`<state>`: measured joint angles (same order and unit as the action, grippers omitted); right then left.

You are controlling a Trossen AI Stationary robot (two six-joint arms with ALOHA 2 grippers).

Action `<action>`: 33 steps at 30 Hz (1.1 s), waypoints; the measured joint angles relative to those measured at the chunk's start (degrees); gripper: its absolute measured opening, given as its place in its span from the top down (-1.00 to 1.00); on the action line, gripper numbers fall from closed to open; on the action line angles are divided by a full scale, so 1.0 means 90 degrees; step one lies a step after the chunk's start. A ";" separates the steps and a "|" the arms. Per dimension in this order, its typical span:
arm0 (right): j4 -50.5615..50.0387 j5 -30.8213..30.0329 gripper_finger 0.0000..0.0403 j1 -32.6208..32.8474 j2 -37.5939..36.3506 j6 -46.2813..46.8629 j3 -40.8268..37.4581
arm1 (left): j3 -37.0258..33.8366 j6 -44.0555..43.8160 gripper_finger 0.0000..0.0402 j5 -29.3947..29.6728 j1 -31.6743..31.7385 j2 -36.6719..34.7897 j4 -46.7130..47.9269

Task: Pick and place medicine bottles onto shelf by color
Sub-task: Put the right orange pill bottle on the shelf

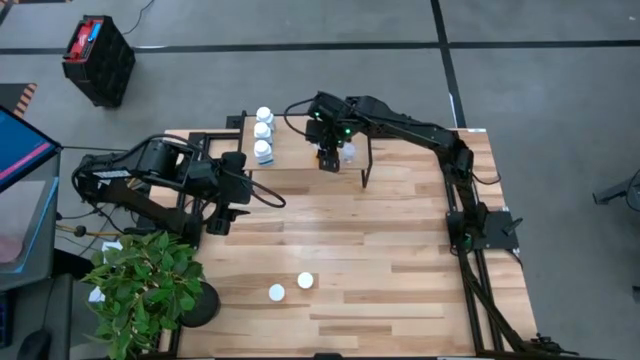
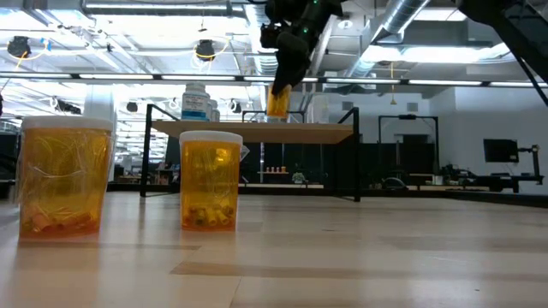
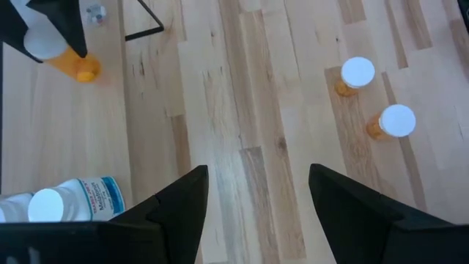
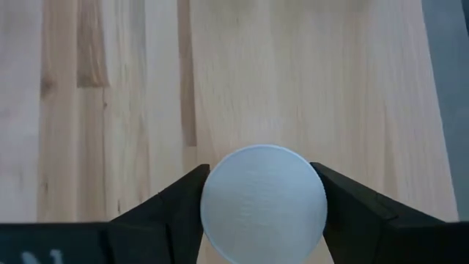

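Note:
The shelf point(image 1: 300, 135) stands at the table's far side. Three white bottles point(image 1: 263, 132) stand in a row on its left end and show in the low view point(image 2: 197, 101). A clear bluish bottle point(image 1: 348, 152) stands on the shelf beside my right gripper point(image 1: 328, 158). That gripper is shut on an orange bottle point(image 2: 278, 101) over the shelf board. Two orange bottles with white caps point(image 1: 290, 287) stand on the table near its front, close up in the low view point(image 2: 210, 180). My left gripper point(image 1: 222, 215) is open and empty, left of the shelf. My right gripper pinches the orange bottle between its two fingers at the white cap point(image 4: 216, 202), the bottle's upper end. The fingers come from above, pointing down. The bottle hangs below the fingers point(image 2: 287, 60), a little tilted, its bottom just above the shelf board point(image 2: 257, 131).
A potted plant point(image 1: 145, 290) stands at the table's near left corner. The shelf's thin black legs point(image 1: 366, 172) stick out to the near side. Bare wooden tabletop point(image 1: 380, 240) lies between the shelf and the two orange bottles. A black crate point(image 1: 98, 60) sits on the floor.

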<state>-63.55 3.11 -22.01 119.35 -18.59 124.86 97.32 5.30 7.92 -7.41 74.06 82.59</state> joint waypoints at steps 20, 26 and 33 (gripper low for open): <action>0.0315 -0.0359 -0.52 0.0087 -0.0015 -0.0422 0.0000 | 0.0000 0.0000 -0.12 0.0002 0.0001 0.0000 0.0002; 0.0243 -0.0473 -0.52 0.0248 -0.0018 -0.0660 0.0291 | 0.0000 0.0001 -0.12 0.0002 0.0000 0.0000 0.0002; 0.0103 -0.0713 -0.52 0.0482 -0.0042 -0.0173 0.1145 | 0.0000 -0.0002 -0.12 0.0002 0.0001 0.0000 0.0002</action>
<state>-62.62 -3.31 -17.67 118.97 -20.15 135.16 97.32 5.28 7.94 -7.41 74.06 82.61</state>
